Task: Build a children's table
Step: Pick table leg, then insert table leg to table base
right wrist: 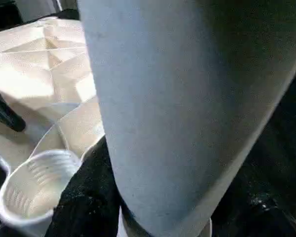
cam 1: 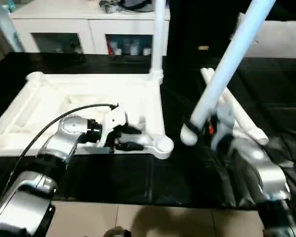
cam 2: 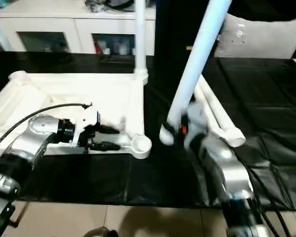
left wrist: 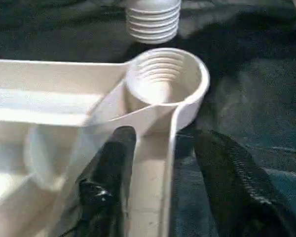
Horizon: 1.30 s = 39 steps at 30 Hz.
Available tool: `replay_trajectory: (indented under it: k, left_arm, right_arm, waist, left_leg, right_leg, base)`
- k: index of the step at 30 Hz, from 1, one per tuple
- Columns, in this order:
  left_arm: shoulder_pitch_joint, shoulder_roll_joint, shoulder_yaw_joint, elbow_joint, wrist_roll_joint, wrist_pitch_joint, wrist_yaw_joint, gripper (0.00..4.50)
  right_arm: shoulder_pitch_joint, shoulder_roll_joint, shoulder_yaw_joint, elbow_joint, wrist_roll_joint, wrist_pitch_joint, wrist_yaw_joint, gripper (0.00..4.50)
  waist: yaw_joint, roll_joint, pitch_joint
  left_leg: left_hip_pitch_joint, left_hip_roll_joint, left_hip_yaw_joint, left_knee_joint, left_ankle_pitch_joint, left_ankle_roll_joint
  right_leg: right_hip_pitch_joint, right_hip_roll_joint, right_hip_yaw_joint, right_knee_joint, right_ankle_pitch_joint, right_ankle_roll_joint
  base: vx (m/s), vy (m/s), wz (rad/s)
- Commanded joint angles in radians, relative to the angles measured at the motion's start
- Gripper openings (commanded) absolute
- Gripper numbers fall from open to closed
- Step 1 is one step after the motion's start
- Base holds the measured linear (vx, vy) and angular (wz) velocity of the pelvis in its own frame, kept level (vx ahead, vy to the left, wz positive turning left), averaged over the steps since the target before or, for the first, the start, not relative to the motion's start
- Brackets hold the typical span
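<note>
Table top: the white plastic rectangular table top (cam 1: 89, 106) lies ribbed side up on the black-covered work surface (cam 1: 138, 175); it looks light and stiff, with thin rims good for pinching.
Left gripper: the left gripper (left wrist: 160, 173) straddles the top's near rim just left of the near-right round threaded corner socket (left wrist: 165, 79), its black fingers (left wrist: 108, 168) not yet clamped.
Fitted leg: one white tube leg (cam 1: 159, 34) stands upright in the far-right socket.
Held leg: the right gripper (cam 1: 212, 131) is clamped on a long white tapered tube leg (cam 1: 227, 64), tilted, its threaded end (left wrist: 153, 19) just beside the near-right socket; smooth, likely slippery.
Spare legs: more white tubes (cam 1: 244, 116) lie right of the socket.
Room: open black cloth nearer than the top's rim.
</note>
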Motion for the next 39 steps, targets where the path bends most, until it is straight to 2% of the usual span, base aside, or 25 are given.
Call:
replay_trajectory:
  k: [1, 7, 15, 16, 17, 19, 21, 22, 24, 27, 30, 33, 36, 37, 38, 39]
  left_arm:
    - [-0.020, 0.005, 0.001, 0.028, 0.012, -0.019, -0.023, 1.99]
    - [-0.048, 0.006, 0.002, 0.102, 0.042, -0.064, -0.035, 1.45]
    - [-0.074, 0.001, 0.010, 0.182, 0.080, -0.112, -0.002, 0.85]
    - [-0.075, 0.000, 0.012, 0.187, 0.082, -0.115, -0.002, 0.78]
    - [-0.077, -0.001, 0.013, 0.192, 0.084, -0.119, -0.003, 0.71]
    - [-0.081, -0.006, 0.017, 0.207, 0.087, -0.127, -0.008, 0.56]
    - [-0.084, -0.012, 0.011, 0.223, 0.100, -0.139, -0.009, 0.43]
    - [-0.083, -0.013, 0.007, 0.226, 0.107, -0.144, -0.007, 0.36]
    - [-0.083, -0.016, 0.007, 0.231, 0.113, -0.150, -0.006, 0.17]
    - [-0.082, -0.027, 0.019, 0.218, 0.094, -0.143, -0.019, 0.06]
    - [-0.072, -0.035, 0.021, 0.190, 0.080, -0.138, -0.037, 0.00]
    - [-0.033, -0.068, 0.037, 0.111, 0.043, -0.119, -0.049, 0.00]
    - [0.002, -0.096, 0.043, 0.044, 0.032, -0.104, -0.028, 0.00]
    - [0.019, -0.109, 0.040, 0.023, 0.046, -0.111, 0.008, 0.00]
    - [0.022, -0.111, 0.038, 0.022, 0.053, -0.117, 0.019, 0.00]
    - [0.024, -0.113, 0.039, 0.022, 0.054, -0.117, 0.026, 0.00]
  right_arm:
    - [-0.006, -0.008, -0.001, -0.064, 0.046, 0.022, 0.034, 1.91]
    - [-0.005, -0.008, 0.000, -0.079, 0.051, 0.040, 0.056, 1.91]
    - [-0.020, -0.013, 0.006, -0.077, 0.049, 0.049, 0.062, 1.91]
    - [-0.022, -0.014, 0.006, -0.077, 0.047, 0.049, 0.062, 1.91]
    - [-0.022, -0.016, 0.008, -0.079, 0.046, 0.055, 0.064, 1.91]
    - [-0.022, -0.015, 0.007, -0.082, 0.046, 0.061, 0.064, 1.91]
    - [-0.022, -0.006, 0.009, -0.083, 0.033, 0.029, 0.053, 1.91]
    - [-0.027, -0.007, 0.013, -0.085, 0.030, 0.037, 0.051, 1.91]
    - [-0.034, -0.011, 0.017, -0.089, 0.029, 0.058, 0.049, 1.91]
    - [-0.048, -0.022, 0.028, -0.108, 0.051, 0.097, 0.080, 1.91]
    - [-0.060, -0.031, 0.037, -0.125, 0.071, 0.125, 0.109, 1.91]
    - [-0.077, -0.036, 0.058, -0.126, 0.067, 0.141, 0.129, 1.91]
    - [-0.091, -0.048, 0.090, -0.109, 0.037, 0.160, 0.139, 1.91]
    - [-0.099, -0.058, 0.113, -0.087, 0.010, 0.156, 0.150, 1.91]
    - [-0.101, -0.059, 0.118, -0.080, 0.003, 0.150, 0.154, 1.91]
    - [-0.101, -0.063, 0.123, -0.076, 0.000, 0.154, 0.158, 1.91]
  waist:
    - [0.004, -0.005, -0.075]
    - [0.004, -0.005, -0.073]
    - [0.008, -0.005, -0.074]
    - [0.006, -0.016, -0.074]
    - [0.009, -0.010, -0.075]
    - [0.009, -0.010, -0.074]
    - [0.009, -0.011, -0.072]
    - [0.010, -0.007, -0.073]
    - [0.009, -0.010, -0.073]
    - [0.008, -0.010, -0.072]
    - [0.011, -0.011, -0.076]
    - [0.011, -0.013, -0.077]
    - [0.014, -0.014, -0.076]
    - [0.014, -0.017, -0.076]
    - [0.015, -0.016, -0.073]
    - [0.016, -0.020, -0.072]
  left_leg:
    - [0.032, 0.065, -0.026, -0.069, -0.201, 0.016]
    - [0.037, 0.067, -0.027, -0.073, -0.232, 0.002]
    - [0.035, 0.067, -0.028, -0.072, -0.215, 0.006]
    - [0.035, 0.067, -0.026, -0.072, -0.211, 0.010]
    - [0.036, 0.067, -0.027, -0.071, -0.205, 0.011]
    - [0.035, 0.067, -0.026, -0.070, -0.206, 0.014]
    - [0.036, 0.066, -0.025, -0.070, -0.213, 0.013]
    - [0.036, 0.067, -0.027, -0.071, -0.218, 0.009]
    - [0.037, 0.067, -0.027, -0.072, -0.222, 0.005]
    - [0.036, 0.069, -0.027, -0.073, -0.218, 0.007]
    - [0.033, 0.070, -0.026, -0.070, -0.178, 0.025]
    - [0.032, 0.070, -0.024, -0.067, -0.165, 0.035]
    - [0.033, 0.071, -0.024, -0.067, -0.164, 0.038]
    - [0.033, 0.071, -0.024, -0.067, -0.168, 0.035]
    - [0.036, 0.071, -0.022, -0.068, -0.182, 0.030]
    - [0.037, 0.070, -0.021, -0.067, -0.188, 0.028]
  right_leg:
    - [0.042, -0.101, 0.052, -0.068, -0.132, -0.216]
    - [0.038, -0.101, 0.053, -0.071, -0.172, -0.216]
    - [0.039, -0.104, 0.053, -0.068, -0.142, -0.220]
    - [0.039, -0.103, 0.053, -0.068, -0.138, -0.222]
    - [0.039, -0.106, 0.053, -0.066, -0.138, -0.225]
    - [0.038, -0.105, 0.053, -0.068, -0.145, -0.224]
    - [0.036, -0.105, 0.053, -0.071, -0.162, -0.221]
    - [0.037, -0.107, 0.054, -0.071, -0.172, -0.217]
    - [0.037, -0.106, 0.054, -0.072, -0.179, -0.214]
    - [0.037, -0.106, 0.054, -0.071, -0.172, -0.217]
    - [0.041, -0.105, 0.053, -0.062, -0.106, -0.230]
    - [0.041, -0.107, 0.052, -0.060, -0.082, -0.243]
    - [0.039, -0.106, 0.052, -0.060, -0.095, -0.240]
    - [0.038, -0.104, 0.051, -0.060, -0.109, -0.236]
    - [0.035, -0.105, 0.053, -0.067, -0.143, -0.226]
    - [0.034, -0.106, 0.054, -0.070, -0.161, -0.222]
  base:
    - [0.000, 0.000, 0.00]
    - [0.000, 0.000, 0.00]
    - [0.000, 0.000, 0.00]
    - [0.000, 0.000, 0.00]
    - [0.000, 0.000, 0.00]
    - [0.000, 0.000, 0.00]
    - [0.000, 0.000, 0.00]
    - [0.000, 0.000, 0.00]
    - [0.000, 0.000, 0.00]
    - [0.000, 0.000, 0.00]
    - [0.000, 0.000, 0.00]
    - [0.000, 0.000, 0.00]
    - [0.000, 0.000, 0.00]
    - [0.000, 0.000, 0.00]
    - [0.000, 0.000, 0.00]
    - [0.000, 0.000, 0.00]
